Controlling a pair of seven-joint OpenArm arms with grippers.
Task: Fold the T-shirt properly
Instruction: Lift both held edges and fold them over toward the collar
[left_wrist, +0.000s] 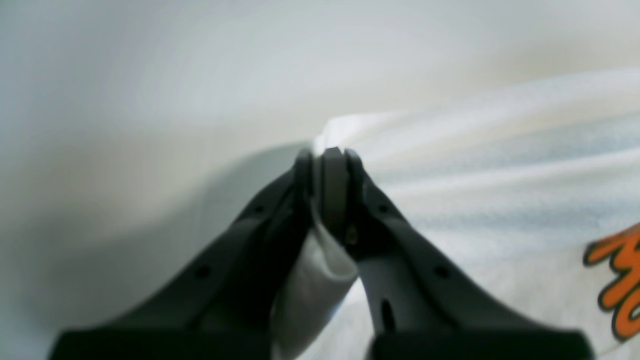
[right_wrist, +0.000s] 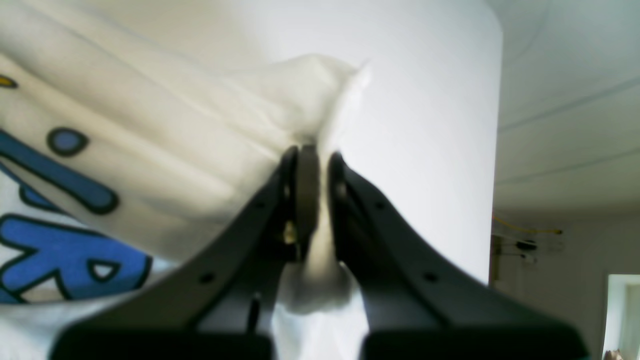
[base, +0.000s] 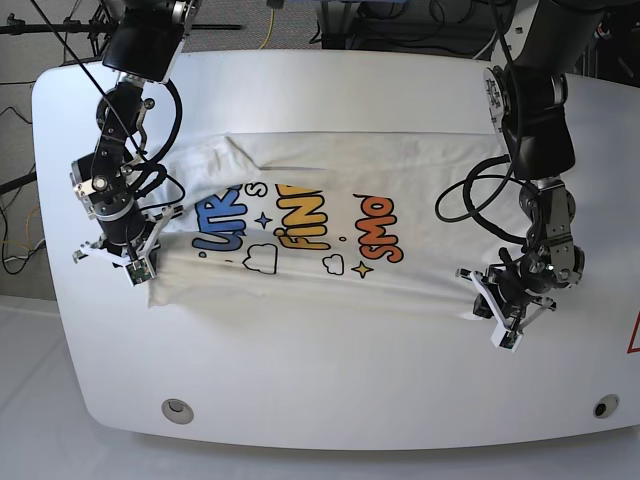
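White table (base: 330, 390) w/ T-shirt (base: 320, 170) partly lifted; cables (base: 400, 20) behind.

Base view overhead on table (base: 330, 390), wrist views close behind jaws, sharing T-shirt (base: 330, 175)
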